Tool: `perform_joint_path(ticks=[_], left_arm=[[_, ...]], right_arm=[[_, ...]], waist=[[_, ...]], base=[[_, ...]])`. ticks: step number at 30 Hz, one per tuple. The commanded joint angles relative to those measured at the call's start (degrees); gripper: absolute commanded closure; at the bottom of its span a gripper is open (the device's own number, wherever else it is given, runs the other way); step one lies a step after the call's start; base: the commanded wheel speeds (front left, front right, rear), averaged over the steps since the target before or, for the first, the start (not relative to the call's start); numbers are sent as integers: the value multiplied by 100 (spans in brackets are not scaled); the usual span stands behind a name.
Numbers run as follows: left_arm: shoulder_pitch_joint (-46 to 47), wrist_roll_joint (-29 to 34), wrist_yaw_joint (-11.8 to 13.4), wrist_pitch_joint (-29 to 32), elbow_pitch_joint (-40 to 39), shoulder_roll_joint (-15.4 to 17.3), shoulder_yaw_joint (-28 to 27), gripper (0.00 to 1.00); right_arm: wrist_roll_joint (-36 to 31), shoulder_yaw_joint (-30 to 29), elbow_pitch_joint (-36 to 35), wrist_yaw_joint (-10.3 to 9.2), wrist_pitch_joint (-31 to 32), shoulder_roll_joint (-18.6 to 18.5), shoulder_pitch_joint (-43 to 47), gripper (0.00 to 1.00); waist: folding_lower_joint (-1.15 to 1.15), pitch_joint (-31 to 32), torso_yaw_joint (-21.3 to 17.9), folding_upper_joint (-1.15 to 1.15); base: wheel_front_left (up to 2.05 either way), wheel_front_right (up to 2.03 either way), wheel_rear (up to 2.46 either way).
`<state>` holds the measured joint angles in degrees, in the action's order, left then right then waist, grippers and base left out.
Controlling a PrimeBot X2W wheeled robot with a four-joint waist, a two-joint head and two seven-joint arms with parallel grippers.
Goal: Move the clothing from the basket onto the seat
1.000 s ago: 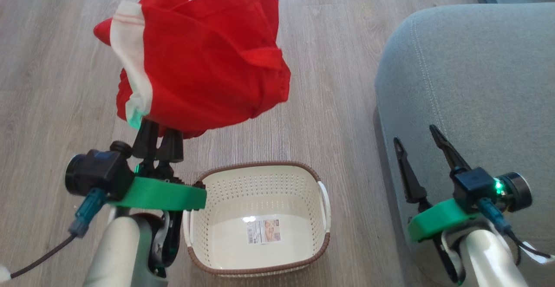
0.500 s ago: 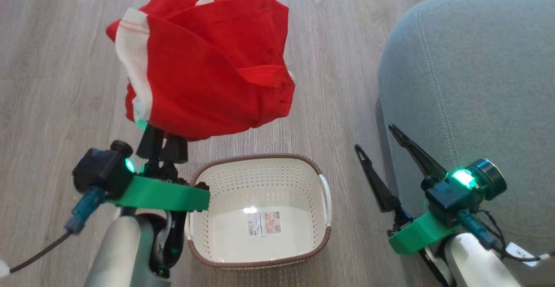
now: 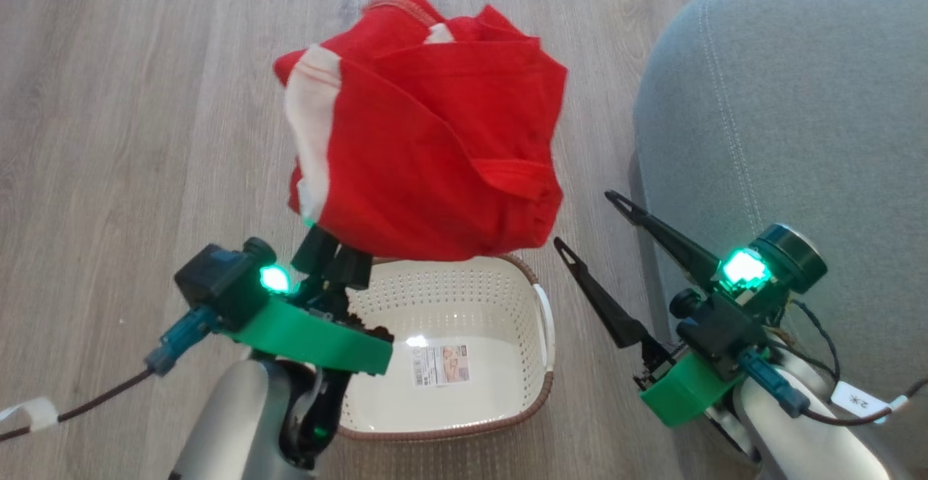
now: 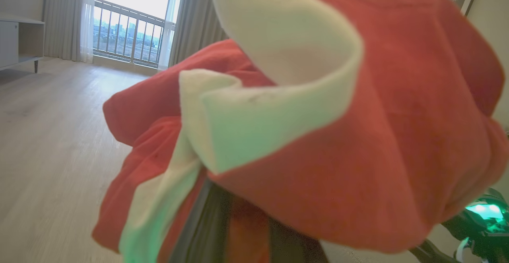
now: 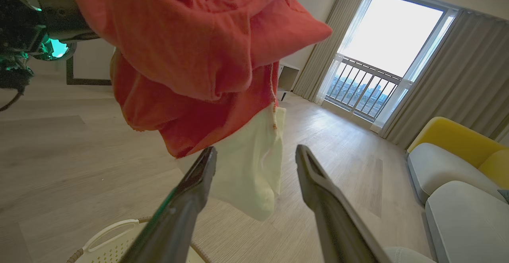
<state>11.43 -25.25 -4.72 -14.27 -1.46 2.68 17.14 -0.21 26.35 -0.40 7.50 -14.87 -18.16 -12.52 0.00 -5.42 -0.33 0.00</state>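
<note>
The bright red clothing (image 3: 435, 168) with its white stripe hangs bunched in the air over the far rim of the basket (image 3: 533, 407). My left gripper (image 3: 328, 246) is shut on the clothing from below, and its fingertips are buried in the fabric. In the left wrist view the clothing (image 4: 358, 136) drapes over that gripper's dark fingers (image 4: 199, 223). The cream basket holds just its floor label. To the right lies the grey seat (image 3: 797, 103). My right gripper (image 3: 583, 219) stands open between basket and seat, empty. In the right wrist view it (image 5: 255, 149) points at the clothing (image 5: 191, 48) above the basket rim (image 5: 107, 243).
Wood-look floor (image 3: 130, 103) stretches left and beyond the basket. The right wrist view shows a sofa with a yellow back (image 5: 457, 140), curtains and a balcony window (image 5: 381, 48). A low cabinet (image 4: 16, 40) stands at the far left in the left wrist view.
My left gripper has carried the clothing rightward, from left of the basket to above its far rim. My right gripper has swung left off the seat's edge, still open.
</note>
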Motion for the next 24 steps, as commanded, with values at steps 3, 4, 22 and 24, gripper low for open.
perform_joint_path(ticks=[3, 4, 22, 24], left_arm=[[362, -145, -120, -73, -141, 20, 73, 100], [376, -158, -146, -73, -116, 20, 148, 100], [521, -485, -275, -73, 295, 20, 1362, 100], [570, -524, -275, -73, 370, 20, 1549, 100]], right_arm=[[-62, 116, -163, -1, -13, -96, -252, 0], [-68, 129, -164, -1, -13, -108, -271, 0], [-80, 287, -51, -1, -13, -285, -597, 0], [-86, 265, -18, -1, -13, -263, -617, 0]], waist=[[0, -16, 31, 0], [0, -20, 42, 0], [0, -30, 194, 0], [0, -26, 213, 0]], base=[[0, 0, 0], [0, 0, 0], [0, 0, 0], [0, 0, 0]])
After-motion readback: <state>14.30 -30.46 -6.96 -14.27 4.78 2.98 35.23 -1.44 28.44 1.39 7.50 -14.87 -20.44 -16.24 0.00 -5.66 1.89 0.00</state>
